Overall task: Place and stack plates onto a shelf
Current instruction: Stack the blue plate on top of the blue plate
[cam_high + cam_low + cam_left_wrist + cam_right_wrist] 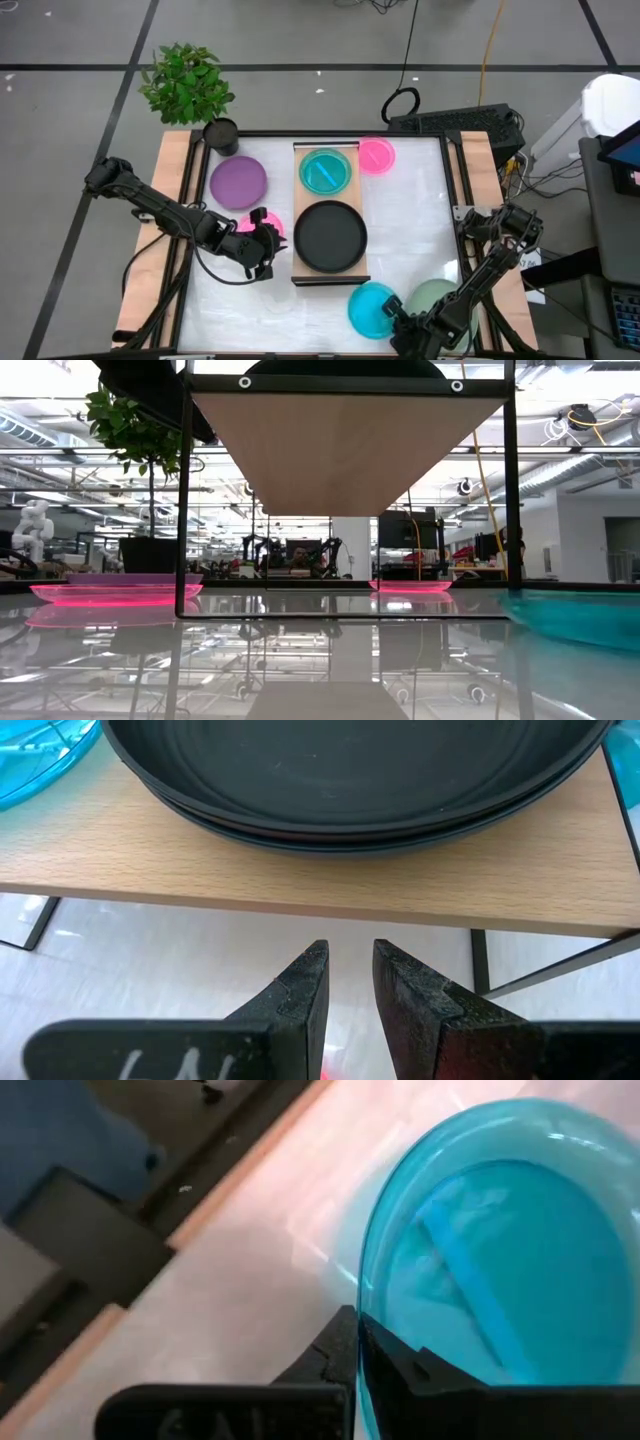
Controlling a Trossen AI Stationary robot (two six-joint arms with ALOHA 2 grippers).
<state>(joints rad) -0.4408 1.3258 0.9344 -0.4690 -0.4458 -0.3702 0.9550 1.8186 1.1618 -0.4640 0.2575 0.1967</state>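
Note:
The shelf (303, 262) stands on dark legs at the table's middle. It carries a cyan plate (325, 170) at its far end and stacked black plates (330, 236) at its near end. My left gripper (262, 248) hovers left of the shelf over a pink plate (268, 221). Its fingers (350, 965) are a little apart with nothing between them, pointing at the shelf's edge (300, 880). My right gripper (398, 322) is shut on a translucent cyan plate (372, 308) near the front edge. A sage-green plate (440, 298) lies beside it, partly under the right arm. My right gripper pinches the cyan plate's rim (362, 1305) at its near right edge, one finger (335, 1350) outside the rim and the other (400, 1365) over the plate's inner side. The fingers slant down from the table's near right. In the low view the plate (580, 615) sits low at the table top.
A purple plate (238, 182) lies far left and another pink plate (377, 155) lies far right of the shelf. A potted plant (188, 82) with its black pot (220, 134) stands at the far left corner. Wooden rails (152, 240) run along both table sides.

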